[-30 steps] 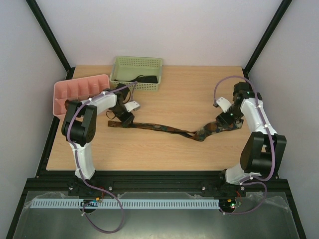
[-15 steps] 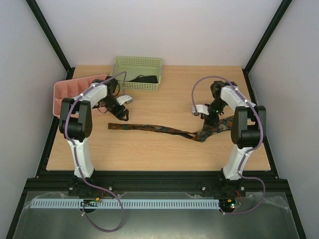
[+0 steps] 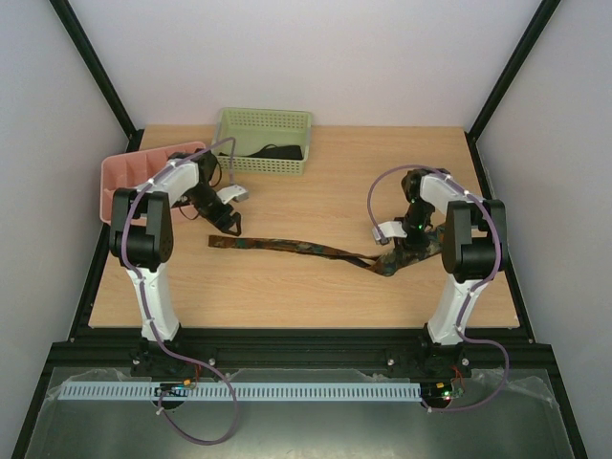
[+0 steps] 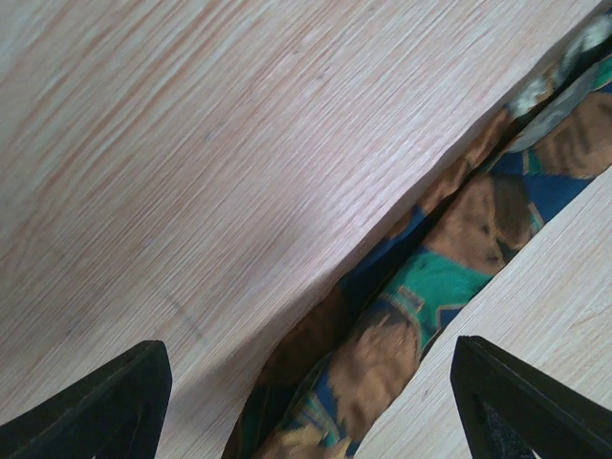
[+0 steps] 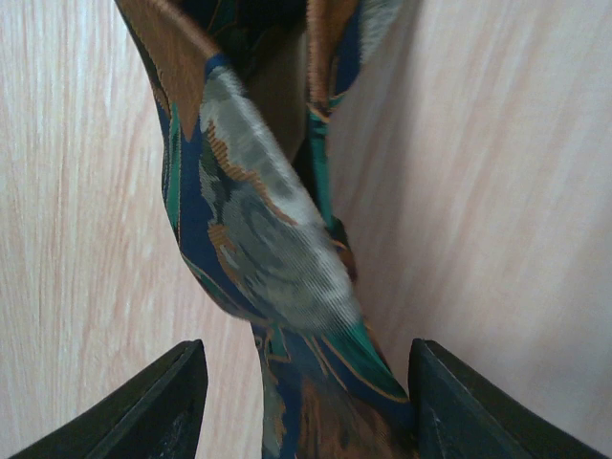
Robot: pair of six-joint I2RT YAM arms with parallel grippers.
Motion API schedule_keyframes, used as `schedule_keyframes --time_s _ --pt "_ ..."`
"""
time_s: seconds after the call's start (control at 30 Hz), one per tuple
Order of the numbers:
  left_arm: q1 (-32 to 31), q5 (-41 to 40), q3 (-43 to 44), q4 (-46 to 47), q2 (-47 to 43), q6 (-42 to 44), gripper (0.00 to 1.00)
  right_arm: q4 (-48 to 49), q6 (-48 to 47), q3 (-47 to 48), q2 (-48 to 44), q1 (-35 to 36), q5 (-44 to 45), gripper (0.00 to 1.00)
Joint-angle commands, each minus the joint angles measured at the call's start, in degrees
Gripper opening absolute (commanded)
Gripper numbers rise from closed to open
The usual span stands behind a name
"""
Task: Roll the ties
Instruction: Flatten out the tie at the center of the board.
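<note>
- A long, narrow fabric tie [image 3: 287,247], patterned in brown, orange and green, is laid across the middle of the light wooden table [image 3: 316,287]. Its bunched end is near the right edge.
- The left gripper [image 3: 229,225] is seen wide apart over the tie's left end, and nothing is grasped.
- The right gripper [image 5: 304,382] is spread around the bunched end, which is not pinched.

Bright even light; soft shadows; tie [image 5: 277,268] slightly blurred close-up.

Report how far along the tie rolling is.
Nothing looks rolled yet: the tie lies stretched, unrolled, across the table. In hand: left gripper, fingers open, over its narrow end; right gripper, fingers open, around the bunched wide end. Left: gripping and all the rolling.
</note>
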Motion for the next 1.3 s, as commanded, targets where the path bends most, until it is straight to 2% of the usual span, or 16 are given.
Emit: schedule_keyframes --time_s 0.0,0.07,0.23,0.3,0.37,0.4,0.5,0.6,0.8,0.93,1.07,1.27 --pt "2.0 -1.0 -0.2 -1.2 -1.0 1.6 0.84 1.8 -1.9 -3.4 -1.4 0.2 0.8 0.56" --pt "2.0 -1.1 -0.3 -1.1 -1.0 1.8 0.84 1.8 -1.8 -4.2 -1.6 0.2 0.5 0.55" --pt "2.0 -1.3 -0.7 -0.4 -1.1 1.8 0.84 2.5 -1.8 -6.0 -3.1 0.2 1.3 0.42" --pt "2.0 -1.4 -0.6 -0.2 -1.0 1.8 0.84 1.9 -1.6 -5.1 -3.7 0.2 0.8 0.27" --pt "2.0 -1.2 -0.4 -0.4 -1.0 1.9 0.84 3.7 0.2 -3.9 -4.4 0.2 0.7 0.06" --pt "2.0 -0.9 -0.3 -0.5 -1.1 2.1 0.84 5.4 1.9 -3.3 -4.9 0.2 0.9 0.02" --pt "2.0 0.3 -0.2 -1.3 -2.2 3.3 0.84 11.3 6.0 -2.2 -7.4 0.2 2.3 0.01" --pt "2.0 2.2 -0.6 -2.4 -3.5 5.0 0.84 24.2 8.7 -6.9 -13.6 -0.1 2.9 0.01" --pt "2.0 4.7 -3.0 -3.1 -6.1 7.7 0.83 59.5 9.3 -32.3 -30.3 -4.4 3.5 0.01" --pt "1.5 5.9 -5.6 -1.5 -7.8 8.4 0.83 78.6 5.4 -49.1 -35.8 -9.8 1.1 0.01" --pt "-0.5 4.0 -8.1 0.2 -8.7 9.7 0.82 87.2 7.9 -55.7 -35.8 -10.0 1.9 0.01" --pt "-3.0 2.7 -11.5 5.2 -12.2 12.8 0.83 88.7 9.3 -57.4 -35.6 -10.3 2.5 0.01"
